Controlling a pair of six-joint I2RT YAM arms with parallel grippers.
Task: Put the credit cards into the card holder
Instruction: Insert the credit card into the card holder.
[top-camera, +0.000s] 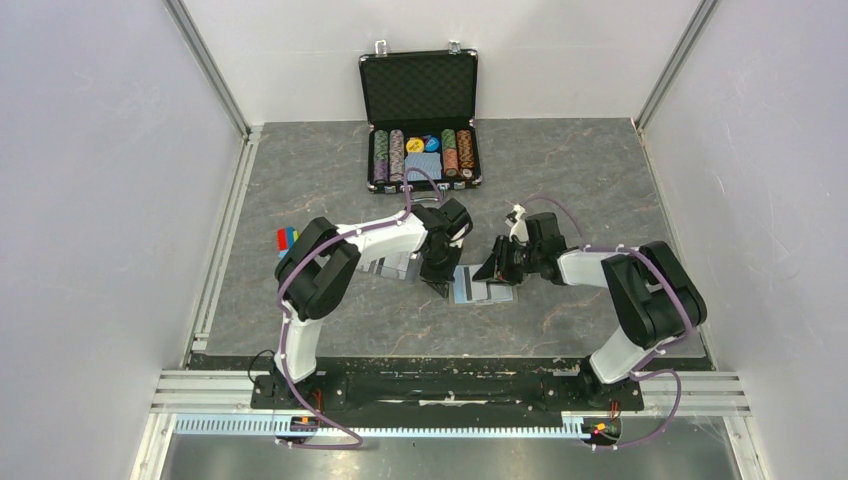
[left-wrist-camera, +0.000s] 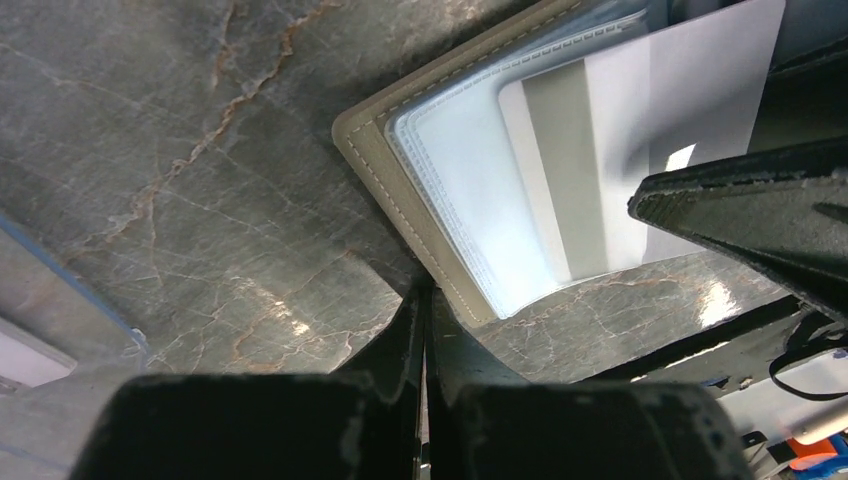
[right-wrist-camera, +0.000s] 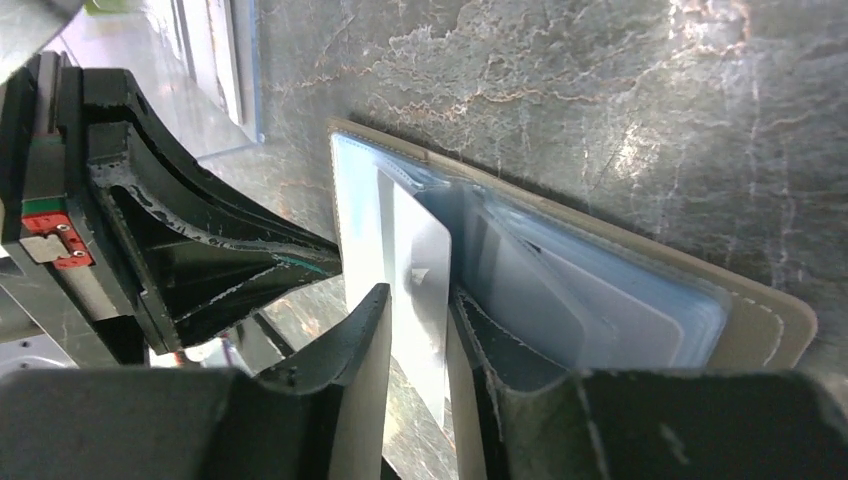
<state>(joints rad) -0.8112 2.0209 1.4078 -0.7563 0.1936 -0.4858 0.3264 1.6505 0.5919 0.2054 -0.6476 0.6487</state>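
The card holder lies open on the table, taupe rim round clear pockets over blue lining. One whitish credit card with a grey stripe sticks partway out of a pocket. It stands edge-on between the fingers of my right gripper, which is open, with a gap showing beside the card. My left gripper is shut with nothing between its fingers, tips against the holder's near corner. In the top view the left gripper is at the holder's left edge and the right gripper is over the holder.
An open black poker-chip case stands at the back centre. A flat whitish striped piece lies under the left arm. Small red and blue items sit to the left. White walls close in both sides.
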